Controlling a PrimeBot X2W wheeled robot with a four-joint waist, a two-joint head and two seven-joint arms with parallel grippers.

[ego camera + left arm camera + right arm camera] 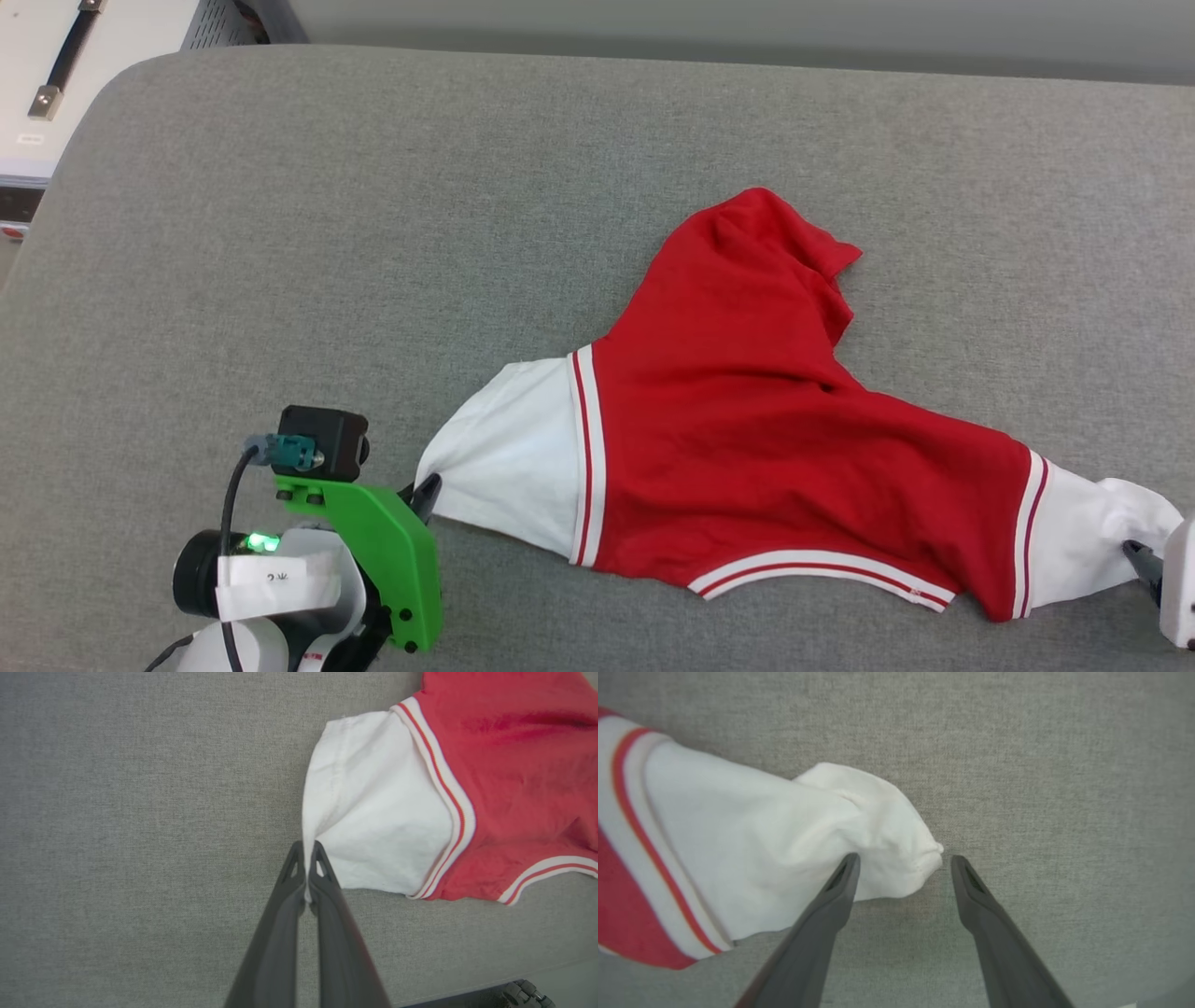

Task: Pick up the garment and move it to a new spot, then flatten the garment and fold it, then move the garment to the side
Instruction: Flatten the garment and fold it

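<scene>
One red T-shirt point(747, 420) with white sleeves lies crumpled on the grey cloth-covered desk point(327, 233) in the head view, its body bunched toward the far side and its two sleeves spread left and right near the front. The left fingers point(425, 495) touch the tip of the left sleeve, and the right fingers point(1144, 560) sit at the end of the right sleeve, at the picture's edge. A white cabinet point(56, 75) with a black handle stands beyond the desk's far left corner. In the left wrist view the left fingers point(327, 891) are pinched together on the hem of the T-shirt point(383, 812) sleeve, a thin fold of white cloth caught between them. In the right wrist view the right fingers point(831, 905) stand wide apart, with the rounded sleeve end of the T-shirt point(761, 849) lying between them on the desk point(1064, 788), not clamped.
</scene>
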